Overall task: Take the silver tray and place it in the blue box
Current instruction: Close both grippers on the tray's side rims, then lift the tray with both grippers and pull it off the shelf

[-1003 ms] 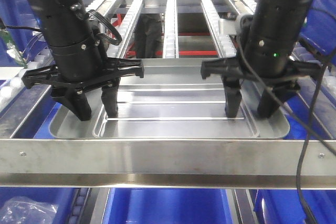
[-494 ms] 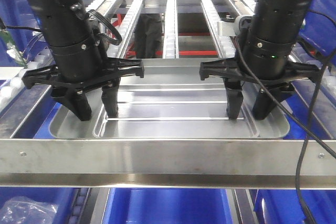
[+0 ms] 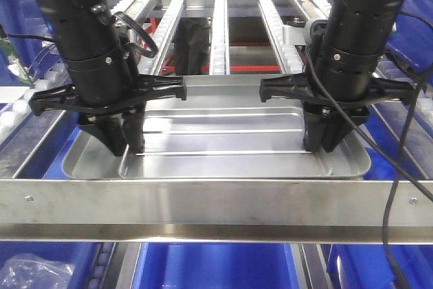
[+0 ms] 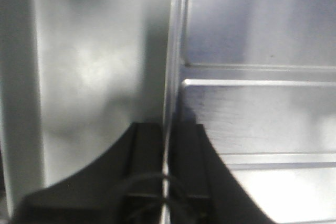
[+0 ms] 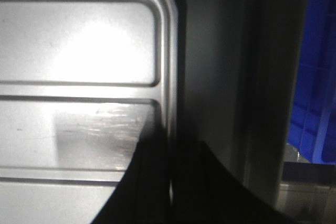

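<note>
Silver tray (image 3: 223, 141): lying lengthwise across the metal frame, just behind the steel rail (image 3: 216, 208) and in front of the roller tracks (image 3: 220, 25); long ridges running left to right across the sunken middle.
Tray height: cannot tell whether resting on the frame or lifted just off it.
Left claw (image 3: 126, 147): pointing straight down at the tray's left end, closed tight on its end rim, inside a larger grey tray.
Left claw, wrist view (image 4: 165, 182): two black fingers (image 4: 144, 150) pressed together with the thin bright metal edge of the tray (image 4: 252, 119) caught between them; one finger outside the rim, the other inside.
Right claw (image 3: 323, 145): upright at the tray's right end, closed in the same way on the rim there.
Right claw, wrist view (image 5: 170, 182): dark fingers (image 5: 149, 171) either side of the rim, next to the rounded inner corner of the tray (image 5: 79, 51); much of this view dark and blurred.
Blue box (image 3: 216, 269): low in the front view, beneath the steel rail and nearer the camera than the tray; only part of its inside showing.
Tray and box: apart, with the rail between them in the front view.
Cable (image 3: 396, 187): black, hanging down from the right arm across the rail's right end.
Plastic bag (image 3: 34, 269): crumpled and clear, bottom left corner, inside another blue bin.
</note>
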{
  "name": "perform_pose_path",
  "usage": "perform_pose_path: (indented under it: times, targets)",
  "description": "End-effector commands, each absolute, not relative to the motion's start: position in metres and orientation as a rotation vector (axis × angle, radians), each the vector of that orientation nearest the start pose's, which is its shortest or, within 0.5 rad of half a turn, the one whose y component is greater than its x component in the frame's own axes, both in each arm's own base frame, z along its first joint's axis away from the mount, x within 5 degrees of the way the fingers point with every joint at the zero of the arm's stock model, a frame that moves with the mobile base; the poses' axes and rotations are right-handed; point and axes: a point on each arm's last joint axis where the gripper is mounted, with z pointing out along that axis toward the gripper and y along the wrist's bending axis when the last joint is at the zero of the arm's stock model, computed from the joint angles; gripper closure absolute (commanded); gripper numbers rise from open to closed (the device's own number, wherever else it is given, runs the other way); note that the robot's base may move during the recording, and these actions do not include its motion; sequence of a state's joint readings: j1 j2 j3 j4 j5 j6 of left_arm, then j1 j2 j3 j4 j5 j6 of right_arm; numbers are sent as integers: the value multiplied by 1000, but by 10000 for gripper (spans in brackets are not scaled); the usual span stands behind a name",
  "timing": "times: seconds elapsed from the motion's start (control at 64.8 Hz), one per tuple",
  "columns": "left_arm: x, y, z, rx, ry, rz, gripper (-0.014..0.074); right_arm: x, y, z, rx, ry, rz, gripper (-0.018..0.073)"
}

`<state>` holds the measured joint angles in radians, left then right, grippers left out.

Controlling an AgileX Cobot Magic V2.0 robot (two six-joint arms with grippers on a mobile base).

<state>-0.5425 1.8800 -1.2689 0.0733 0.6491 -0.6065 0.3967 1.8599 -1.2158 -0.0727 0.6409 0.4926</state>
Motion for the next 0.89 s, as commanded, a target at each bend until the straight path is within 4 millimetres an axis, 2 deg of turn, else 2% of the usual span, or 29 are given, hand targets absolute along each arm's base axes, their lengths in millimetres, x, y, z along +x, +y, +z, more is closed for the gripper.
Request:
perform_pose_path:
  times: [0.0,0.339,0.417,0.494,0.617,0.694,0.88]
  targets:
    - [335,-195,216,-34,2693,-288,697,352,143,209,52,2678,203,498]
    - [336,-196,219,-29,2684,-289,700,351,142,211,54,2684,200,498]
    - [336,-194,228,-23,2697,-260,700,347,140,223,69,2687,202,498]
    - [334,-192,248,-14,2667,-253,700,338,139,245,93,2653,228,498]
    - [321,-185,281,-21,2619,-286,700,322,136,276,102,2598,264,496]
    - [309,-183,291,-30,2619,-292,700,310,137,286,105,2592,278,496]
    - [272,-177,298,-39,2616,-323,700,275,140,281,98,2594,302,496]
